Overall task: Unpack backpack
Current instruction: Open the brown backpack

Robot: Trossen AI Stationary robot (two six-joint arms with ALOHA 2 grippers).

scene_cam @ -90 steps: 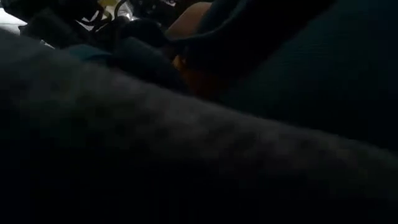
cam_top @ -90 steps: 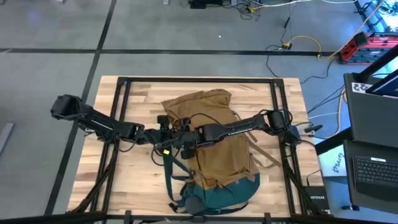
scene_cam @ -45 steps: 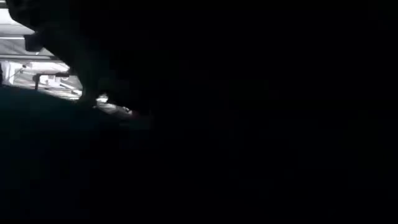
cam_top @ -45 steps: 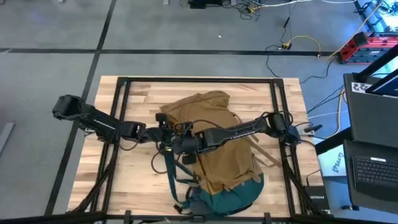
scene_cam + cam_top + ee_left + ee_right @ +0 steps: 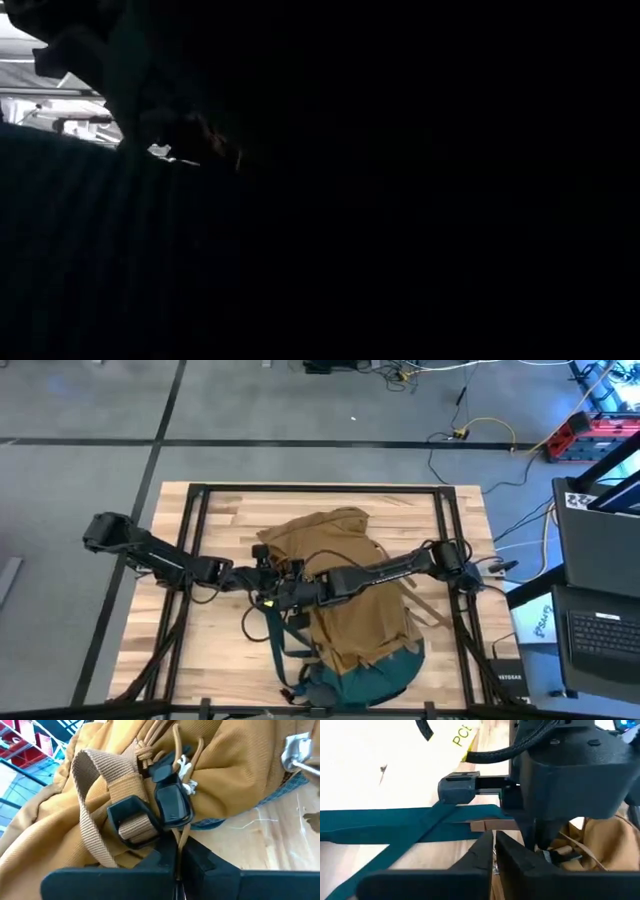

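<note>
We see left gripper [image 5: 262, 581] fingers pinched on the backpack [image 5: 350, 600] cord [image 5: 180, 837] | right gripper [image 5: 283, 598] fingers closed, touching a teal strap [image 5: 395, 817] | wooden surface [image 5: 220, 640]

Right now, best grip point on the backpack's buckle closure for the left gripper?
Probably the tan drawcord just below the black buckle on the backpack. It runs straight down into the left gripper, whose fingers look shut on it. Come from the backpack's left side, level with the table; the buckle itself is wide and angled, a poorer hold. The right gripper sits alongside.
</note>
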